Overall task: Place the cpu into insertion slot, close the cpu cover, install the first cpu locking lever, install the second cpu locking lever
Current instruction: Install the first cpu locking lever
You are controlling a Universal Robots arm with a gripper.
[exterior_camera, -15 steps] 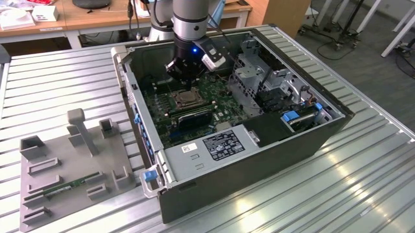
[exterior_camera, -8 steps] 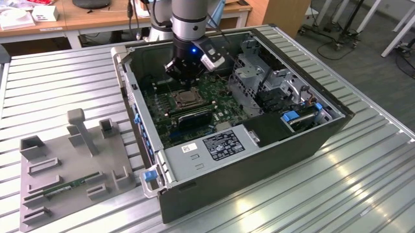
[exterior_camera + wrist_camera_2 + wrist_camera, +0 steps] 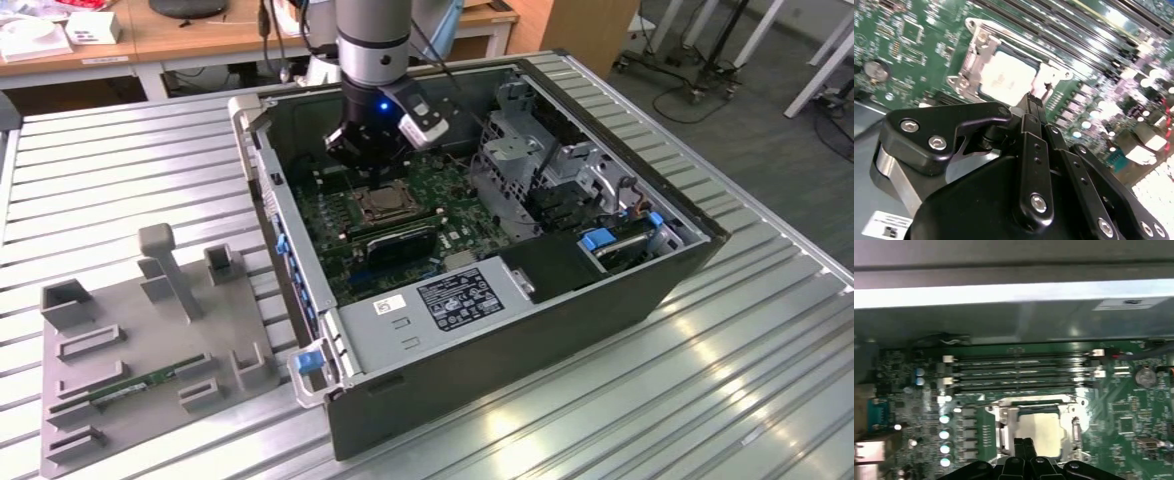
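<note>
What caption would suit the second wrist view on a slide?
Gripper poised near the cpu, seated in the silvery-rimmed insertion slot.

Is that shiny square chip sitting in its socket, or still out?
In: the cpu lies flat inside the insertion slot, with the slot's silvery metal rim around it.

Ribbed metal table (image 3: pixel 747 400), open computer case (image 3: pixel 534 335) resting on it, grey fixture plate (image 3: pixel 140 350) lying just beside

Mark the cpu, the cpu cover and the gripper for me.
cpu (image 3: pixel 1006 77): second wrist view, middle of its metal top.
cpu cover (image 3: pixel 973 60): second wrist view, frame bar beside the cpu.
gripper (image 3: pixel 1030 101): second wrist view, between its fingertips.
</note>
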